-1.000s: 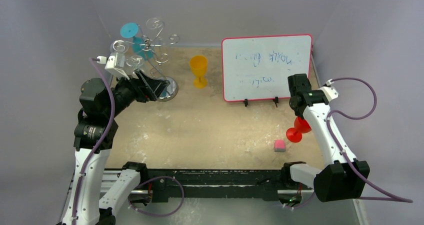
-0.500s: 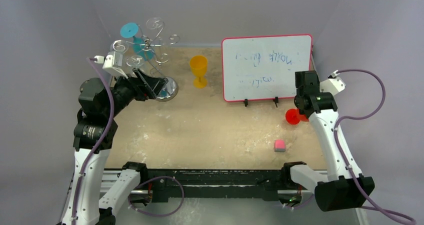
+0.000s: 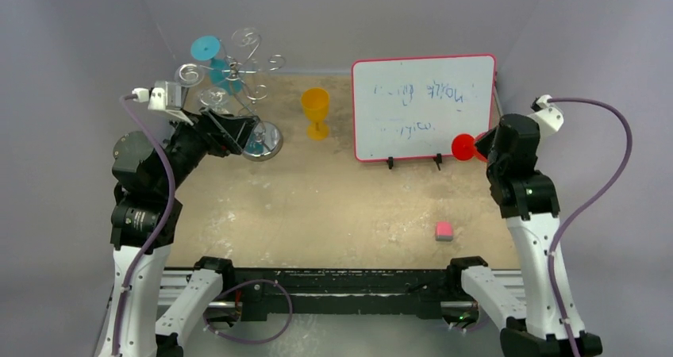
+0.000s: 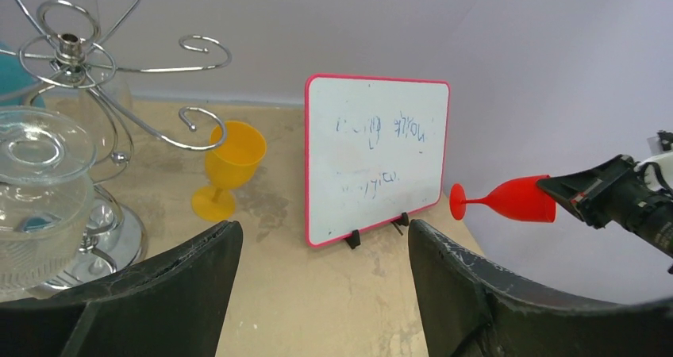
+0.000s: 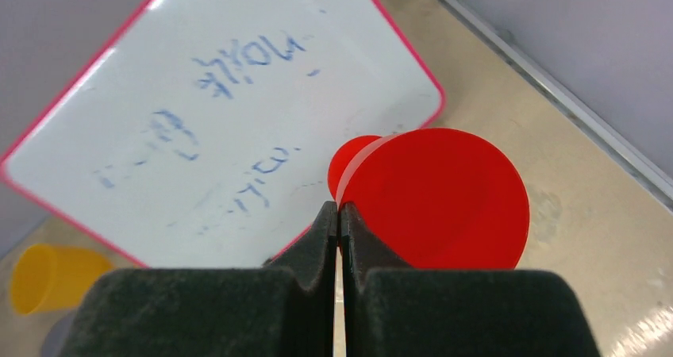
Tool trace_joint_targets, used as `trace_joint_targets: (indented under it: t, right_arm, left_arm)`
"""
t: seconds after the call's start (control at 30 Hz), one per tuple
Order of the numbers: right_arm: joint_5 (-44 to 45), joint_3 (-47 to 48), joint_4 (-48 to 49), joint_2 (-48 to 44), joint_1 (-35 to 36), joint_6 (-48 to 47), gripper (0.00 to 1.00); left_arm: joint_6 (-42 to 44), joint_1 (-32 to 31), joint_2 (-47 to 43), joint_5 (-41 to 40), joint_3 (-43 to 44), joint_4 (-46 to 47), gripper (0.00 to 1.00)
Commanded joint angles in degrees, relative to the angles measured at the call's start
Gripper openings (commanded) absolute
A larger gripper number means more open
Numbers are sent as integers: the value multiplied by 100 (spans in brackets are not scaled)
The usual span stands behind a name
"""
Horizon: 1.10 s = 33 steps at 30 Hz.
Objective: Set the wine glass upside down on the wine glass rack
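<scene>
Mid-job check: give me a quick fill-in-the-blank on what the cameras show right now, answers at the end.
The right gripper is shut on the ____ wine glass.
The yellow glass stands upright between the wine glass rack and the ____.
The left gripper is ____.
Missing words: red; whiteboard; open.

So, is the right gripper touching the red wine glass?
Touching. The right wrist view shows the right gripper shut on the bowl edge of the red wine glass, with the thin wall pinched between its jaws and no gap.
</scene>
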Motion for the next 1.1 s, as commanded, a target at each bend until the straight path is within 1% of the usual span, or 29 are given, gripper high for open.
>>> trace_joint_targets:
  t: [0.0, 0.2, 0.33, 0.5, 0.6, 0.73, 0.9, 1.07]
  right_arm:
    - [-1187, -161, 1143, -467, -10, -900, 0]
    - [-2589, -340, 1886, -747, -16, -1467, 0]
    - [-3942, -350, 2244, -833, -8, -2060, 0]
    - [-5639, -456, 2674, -758, 1, -2423, 0]
    - [-6509, -464, 2821, -701, 21, -2588, 0]
    - [-7053, -490, 2937, -689, 92, -2741, 0]
    - [-7992, -436, 3130, -546, 227, -2753, 0]
    - [-8911, -477, 3686, -383, 427, -2496, 0]
  left_arm:
    - [388, -26, -13, 3, -15, 532, 75]
    - [670, -24, -194, 103, -234, 1000, 75]
    - [1018, -24, -223, 245, -275, 1109, 75]
    - [1247, -49, -128, 304, -338, 1098, 75]
    - [1907, -87, -128, 1004, -490, 1136, 75]
    - [2625, -153, -124, 1749, -575, 1111, 74]
    - [3259, -183, -251, 2442, -774, 1255, 75]
    - [4078, -191, -391, 3108, -910, 1229, 75]
